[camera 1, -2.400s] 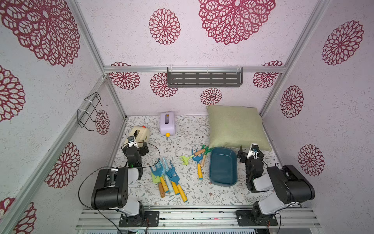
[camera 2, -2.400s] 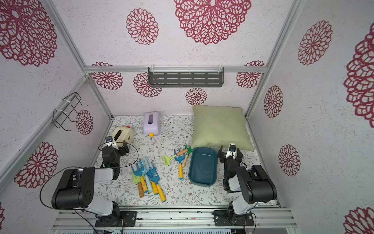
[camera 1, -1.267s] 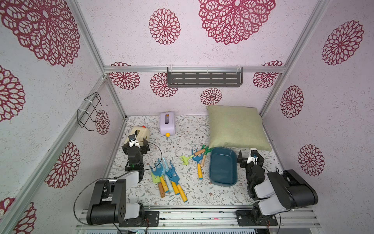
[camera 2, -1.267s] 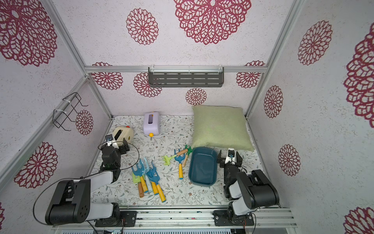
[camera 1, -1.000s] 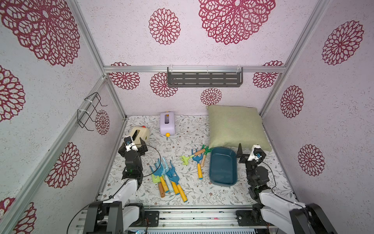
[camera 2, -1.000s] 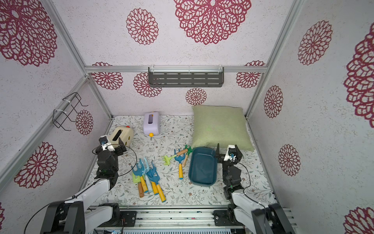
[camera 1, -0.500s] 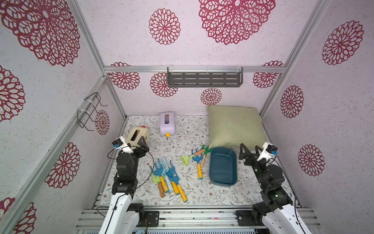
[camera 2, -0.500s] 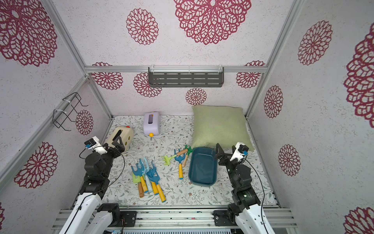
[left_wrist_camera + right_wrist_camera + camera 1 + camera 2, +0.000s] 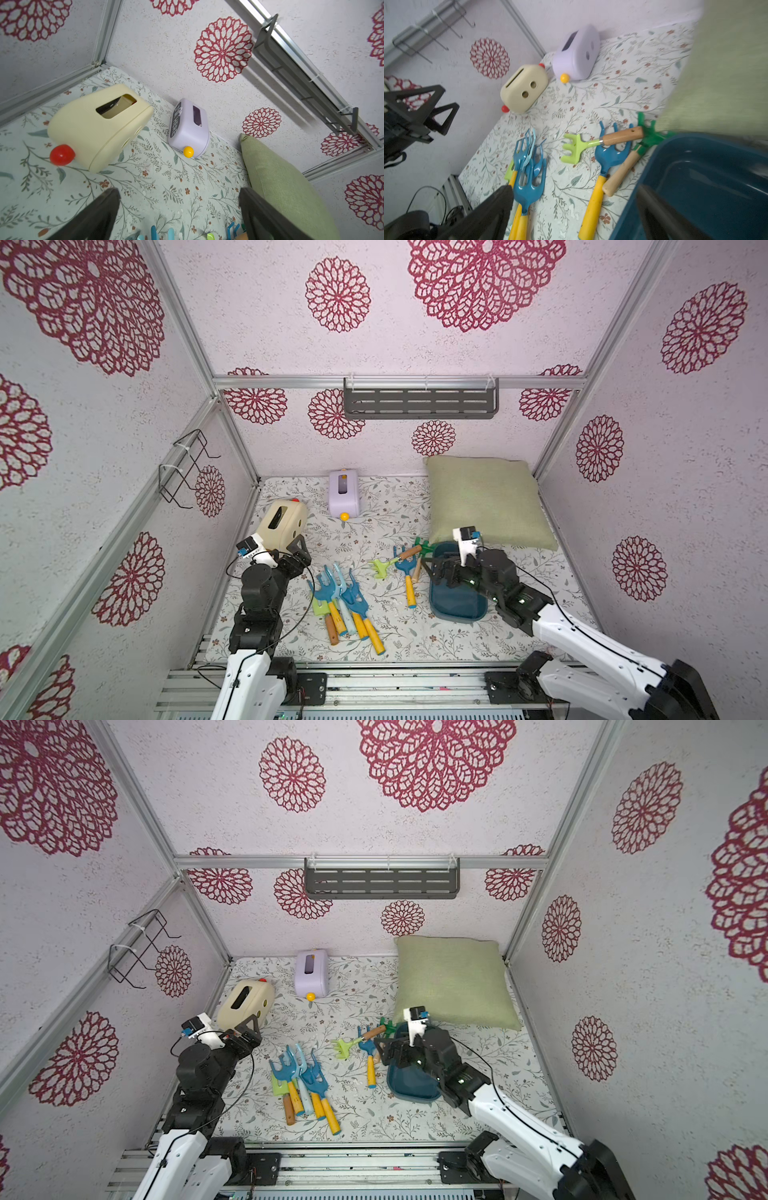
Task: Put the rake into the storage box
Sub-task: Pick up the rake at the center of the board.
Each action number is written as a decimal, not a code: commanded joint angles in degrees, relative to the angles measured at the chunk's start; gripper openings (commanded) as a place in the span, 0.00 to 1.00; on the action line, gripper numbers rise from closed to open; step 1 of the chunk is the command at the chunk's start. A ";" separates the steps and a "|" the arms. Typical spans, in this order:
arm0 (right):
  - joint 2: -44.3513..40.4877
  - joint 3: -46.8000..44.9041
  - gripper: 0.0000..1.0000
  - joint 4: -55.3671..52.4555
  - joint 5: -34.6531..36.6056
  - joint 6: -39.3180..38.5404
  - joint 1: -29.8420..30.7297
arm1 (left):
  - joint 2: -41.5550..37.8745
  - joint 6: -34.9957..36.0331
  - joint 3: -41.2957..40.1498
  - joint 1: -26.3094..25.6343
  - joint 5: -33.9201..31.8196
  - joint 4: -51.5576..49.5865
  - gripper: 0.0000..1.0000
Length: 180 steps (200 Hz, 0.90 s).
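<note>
R tool (image 9: 436,572) prob. hides box (image 9: 453,605) end.

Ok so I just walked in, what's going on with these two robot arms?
Nothing is held yet: both grippers are open and empty. The right gripper hovers over the teal storage box, at its rim on the side of the toy garden tools. What shows of the box's inside is empty. A lime-green rake and a dark green rake lie on the mat just beside it. The left gripper hangs near the cream toy box.

The right arm (image 9: 505,578) hides part of the storage box (image 9: 455,605) — the cushion (image 9: 726,62) blurs in its wrist view.
</note>
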 commanded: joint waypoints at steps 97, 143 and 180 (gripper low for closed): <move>31.47 23.26 0.63 -17.81 5.10 -0.59 25.94 | 7.12 -7.06 -1.93 1.42 -0.73 4.35 0.97; 36.45 23.09 0.45 -17.17 5.81 3.67 28.47 | 6.49 -6.66 -2.17 1.50 -1.56 3.83 0.97; 38.76 22.91 0.39 -16.10 5.47 5.58 30.49 | 6.83 -6.97 -2.19 1.48 -0.59 4.42 0.97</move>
